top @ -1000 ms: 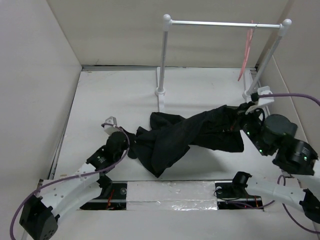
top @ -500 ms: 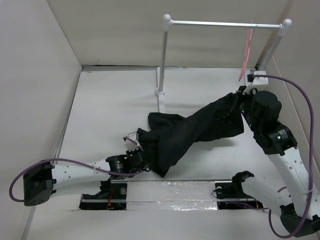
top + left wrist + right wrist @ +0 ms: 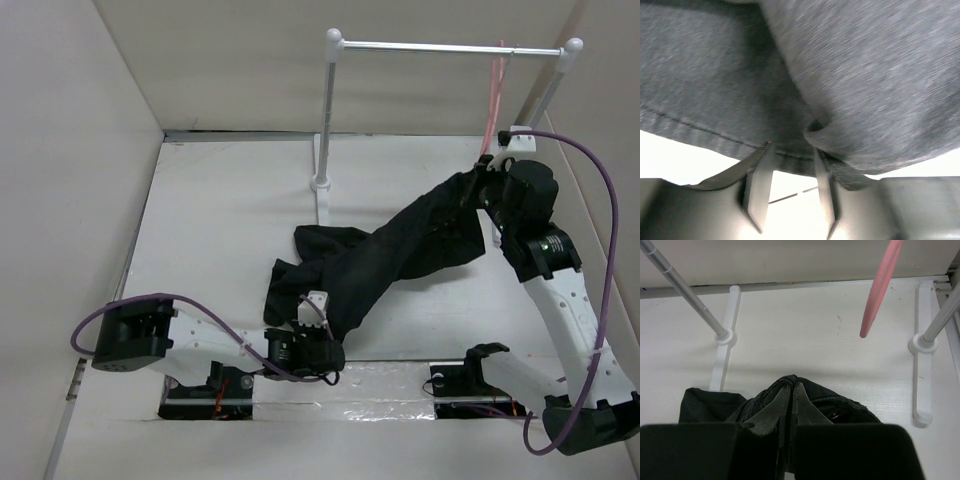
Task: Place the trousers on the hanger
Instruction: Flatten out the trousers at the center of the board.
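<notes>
On white table (image 3: 230, 210) between beige walls (image 3: 70, 150) | right end effector (image 3: 791, 386) pinches trousers (image 3: 400, 250) | left end effector (image 3: 791, 146) narrowly parted

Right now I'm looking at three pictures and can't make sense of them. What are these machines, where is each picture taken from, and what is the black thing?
These are two robot arms bolted at the near edge of a table. The wide picture looks down from above and behind them. The two close-ups come from a small camera on each wrist, so each shows that arm's own fingers. The black thing is a pair of trousers. The right hand is pinched shut on one end of them, holding it up close to a pink hanger that hangs from a metal rail. The rest of the trousers lies crumpled on the table. The left hand is open, its fingers right at a stitched hem at the other end.
</notes>
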`<state>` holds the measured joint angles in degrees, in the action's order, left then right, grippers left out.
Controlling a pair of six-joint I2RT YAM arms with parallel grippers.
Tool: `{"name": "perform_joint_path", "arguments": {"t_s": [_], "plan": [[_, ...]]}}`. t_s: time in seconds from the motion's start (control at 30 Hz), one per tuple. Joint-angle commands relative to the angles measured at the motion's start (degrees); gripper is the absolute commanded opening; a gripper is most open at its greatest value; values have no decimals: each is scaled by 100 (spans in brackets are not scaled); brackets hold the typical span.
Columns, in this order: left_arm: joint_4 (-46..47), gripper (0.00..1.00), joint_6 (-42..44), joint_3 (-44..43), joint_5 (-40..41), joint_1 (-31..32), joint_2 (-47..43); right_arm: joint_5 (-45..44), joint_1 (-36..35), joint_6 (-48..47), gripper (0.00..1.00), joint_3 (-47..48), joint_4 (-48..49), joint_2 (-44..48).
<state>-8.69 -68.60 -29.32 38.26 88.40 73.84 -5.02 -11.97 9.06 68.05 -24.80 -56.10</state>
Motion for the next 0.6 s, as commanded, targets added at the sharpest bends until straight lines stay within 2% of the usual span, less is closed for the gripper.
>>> {"name": "perform_joint_path", "arguments": {"t_s": [0.0, 0.07, 0.13, 0.4, 0.57], "plan": [[-317, 35, -119, -468, 515, 133, 253, 264, 45, 87, 0, 147, 748, 248], [-248, 44, 21, -557, 577, 134, 280, 317, 98, 78, 0, 121, 740, 231], [-3, 49, 380, -522, 533, 134, 254, 317, 98, 78, 0, 33, 713, 248], [614, 48, 1041, -653, -160, 72, 736, 405, 212, 96, 0, -125, 766, 345], [675, 48, 1076, -978, 6, 230, 1018, 414, 212, 87, 0, -160, 748, 301]]}}
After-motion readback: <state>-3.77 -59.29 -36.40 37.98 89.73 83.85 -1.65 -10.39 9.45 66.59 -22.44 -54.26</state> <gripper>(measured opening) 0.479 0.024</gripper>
